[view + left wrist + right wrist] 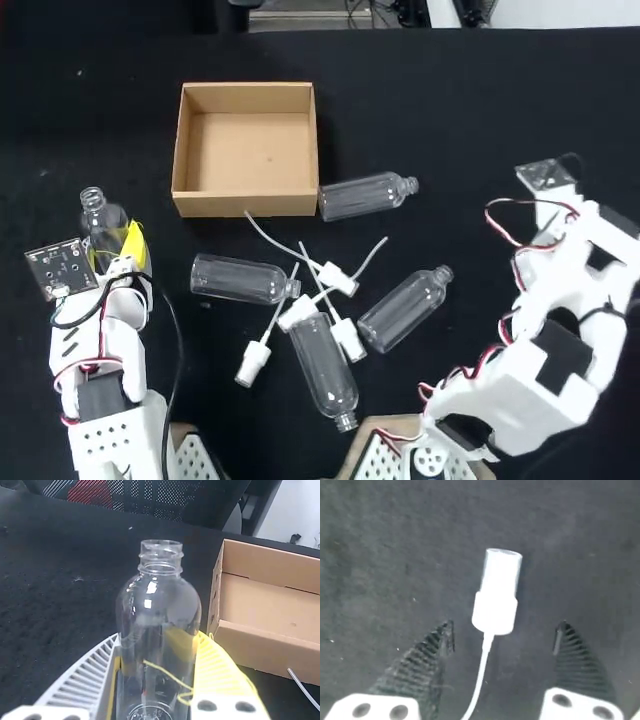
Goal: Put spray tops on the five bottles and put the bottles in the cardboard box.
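Left end effector clamps your bottle upright; right end effector gapes, spray top untouched between its tips.

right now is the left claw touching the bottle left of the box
Touching. The left wrist view shows the bottle wedged between the left claw's white and yellow fingers, with no gap on either side.

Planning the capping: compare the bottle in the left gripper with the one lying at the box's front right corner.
The held bottle stands upright, neck up; the lying bottle rests on its side on the table, neck away from the cardboard box. The held bottle is clamped in the left gripper; the lying bottle is free. Both are clear and uncapped.
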You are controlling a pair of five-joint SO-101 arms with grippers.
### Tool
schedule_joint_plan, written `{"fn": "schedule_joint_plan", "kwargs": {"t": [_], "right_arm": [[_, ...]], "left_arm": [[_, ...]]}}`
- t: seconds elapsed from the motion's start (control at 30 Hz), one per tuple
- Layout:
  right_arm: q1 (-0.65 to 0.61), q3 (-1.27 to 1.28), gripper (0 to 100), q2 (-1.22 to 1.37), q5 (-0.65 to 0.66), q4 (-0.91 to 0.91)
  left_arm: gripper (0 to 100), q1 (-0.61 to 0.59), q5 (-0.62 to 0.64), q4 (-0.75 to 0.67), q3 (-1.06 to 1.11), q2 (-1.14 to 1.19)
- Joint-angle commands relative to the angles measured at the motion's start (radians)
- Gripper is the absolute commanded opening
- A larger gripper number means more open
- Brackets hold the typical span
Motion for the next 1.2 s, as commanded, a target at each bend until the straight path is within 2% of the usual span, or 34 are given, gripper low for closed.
{"fn": "schedule_joint_plan", "kwargs": {"t": [0.0, 0.3, 0.37, 0.57, 0.63, 0.73, 0.9, 1.07, 1.17], "right_arm": [[-0.060, -0.056, 20.3, 0.036, -0.009, -0.023], [-0.008, -0.061, 12.9, 0.139, -0.011, -0.152], [0.005, -0.065, 1.3, 0.102, -0.021, -0.144], [-0.021, -0.154, 0.9, -0.150, -0.140, 0.003], [-0.068, -0.208, 1.0, -0.260, -0.213, 0.091], [-0.193, -0.318, 1.0, -0.415, -0.382, 0.224], [-0.499, -0.512, 1.1, -0.588, -0.687, 0.345], [-0.770, -0.634, 1.1, -0.601, -0.799, 0.347], [-0.847, -0.690, 1.1, -0.575, -0.821, 0.345]], "left_arm": [[3, 0.007, 0.008, 0.000, 0.021, -0.009], [3, -0.067, 0.008, 0.000, 0.021, -0.012], [3, -0.061, 0.008, 0.000, 0.021, -0.014], [3, -0.059, 0.012, 0.000, 0.021, -0.012], [3, -0.045, 0.014, 0.000, 0.021, -0.012], [3, 0.041, 0.012, 0.000, 0.021, -0.014], [3, 0.199, 0.014, -0.008, 0.021, -0.015], [3, 0.252, 0.017, -0.014, 0.021, -0.017], [3, 0.254, 0.026, -0.137, 0.019, -0.017]]}}
